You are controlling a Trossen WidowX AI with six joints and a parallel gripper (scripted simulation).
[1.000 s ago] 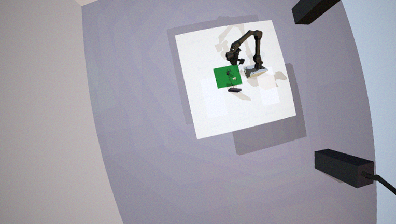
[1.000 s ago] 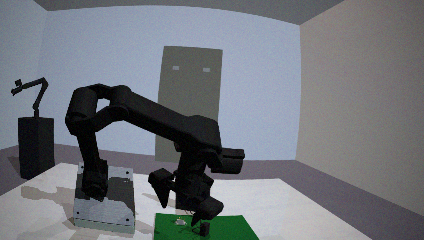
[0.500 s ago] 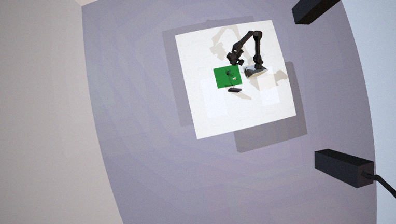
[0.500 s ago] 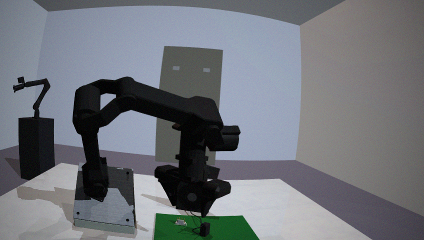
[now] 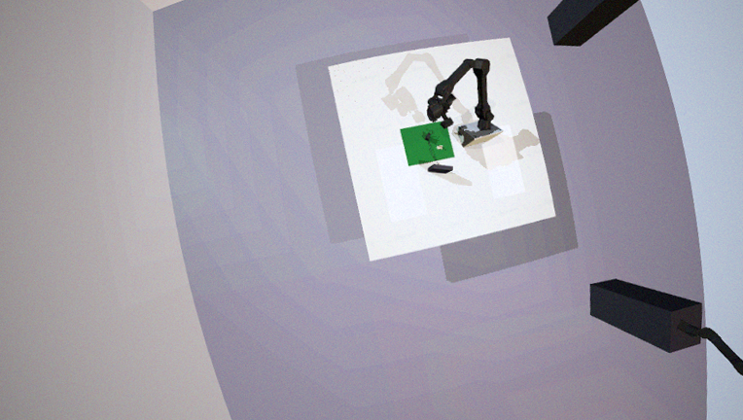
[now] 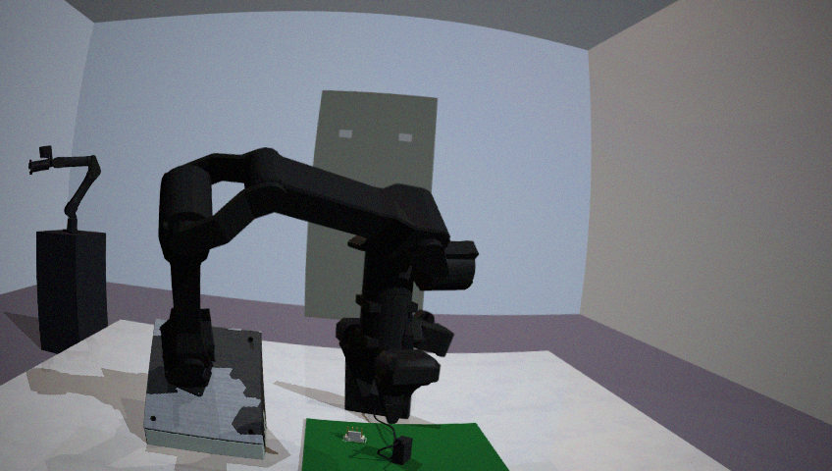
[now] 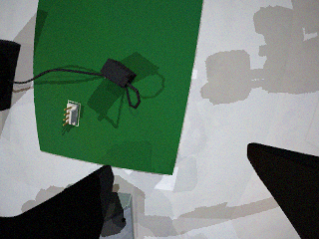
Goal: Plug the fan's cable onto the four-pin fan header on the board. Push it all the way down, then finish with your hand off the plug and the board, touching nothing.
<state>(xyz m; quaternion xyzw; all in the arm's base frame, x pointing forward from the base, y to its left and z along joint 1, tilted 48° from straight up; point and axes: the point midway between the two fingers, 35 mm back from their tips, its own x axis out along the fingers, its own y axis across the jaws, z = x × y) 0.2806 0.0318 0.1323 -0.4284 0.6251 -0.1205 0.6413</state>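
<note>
The green board (image 5: pixel 417 149) (image 6: pixel 449 446) (image 7: pixel 140 14) lies flat on the white table. A small pale four-pin header (image 5: pixel 439 146) (image 6: pixel 354 435) (image 7: pixel 72 114) stands on it. The black plug (image 5: pixel 427 135) (image 6: pixel 401 448) (image 7: pixel 119 72) rests on the board apart from the header, with its thin cable looped beside it. The cable runs to the black fan (image 5: pixel 440 167) (image 6: pixel 354 391) just off the board's edge. My gripper (image 5: pixel 441 119) (image 6: pixel 399 388) (image 7: pixel 179 162) is open and empty. It points down from above the table beside the board, clear of the plug.
The arm's grey base plate (image 5: pixel 480 134) (image 6: pixel 204 408) sits on the table (image 5: pixel 479 214) (image 6: pixel 584 408) beside the board. A dark pedestal (image 6: pixel 70 286) with a camera arm stands on the floor beyond the table.
</note>
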